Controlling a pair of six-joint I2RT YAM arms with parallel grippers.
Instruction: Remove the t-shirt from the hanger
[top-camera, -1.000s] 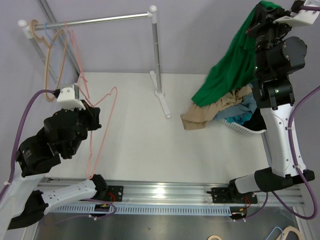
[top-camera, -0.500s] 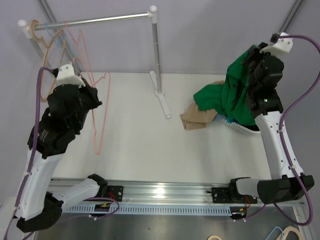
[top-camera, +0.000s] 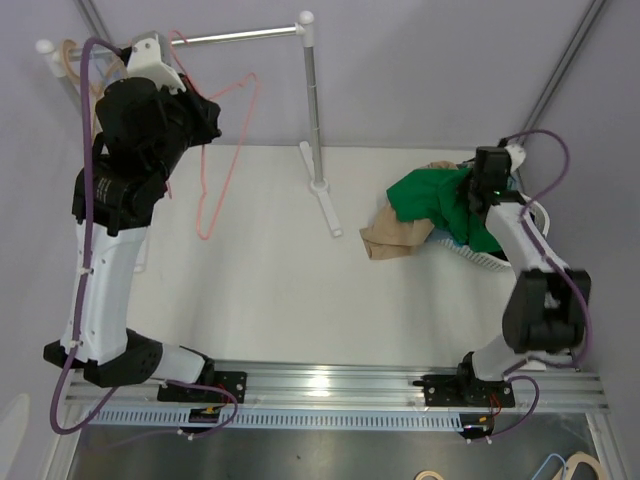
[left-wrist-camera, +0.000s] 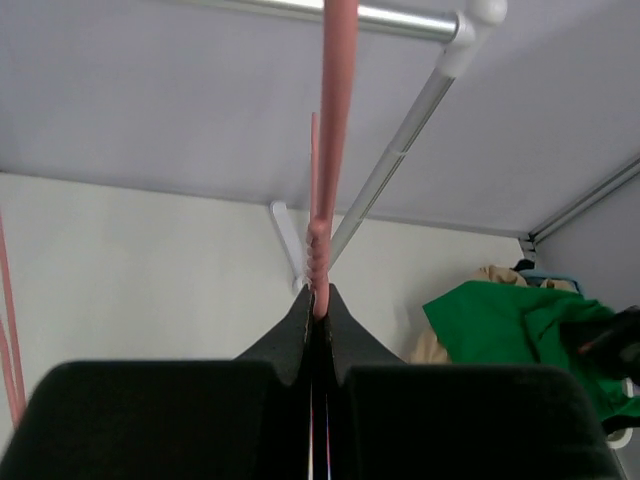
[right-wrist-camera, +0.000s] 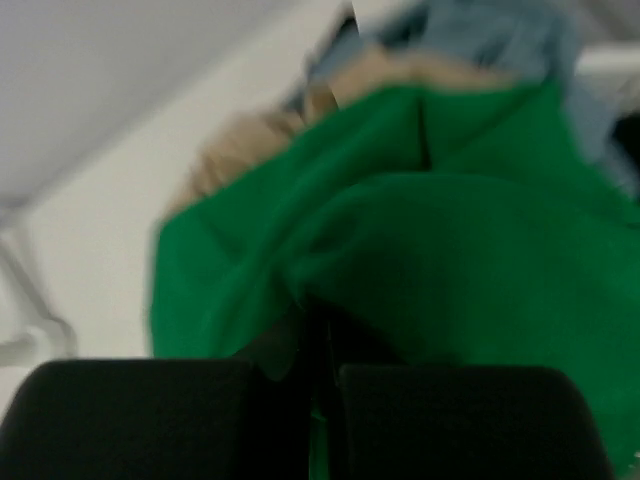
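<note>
Raised bare hanger to rail in clamped left gripper, lowered t-shirt onto basket with right gripper pinched on it; removal looks done.

**Hanger in left jaws, t-shirt in right**

The hanger stands pinched between the left gripper's jaws and rises to the rail above them. The rack post slants ahead, just to their right. The t-shirt, caught between the right gripper's jaws, spreads ahead over other clothes lying beyond.

Green t-shirt — pink hanger
</note>
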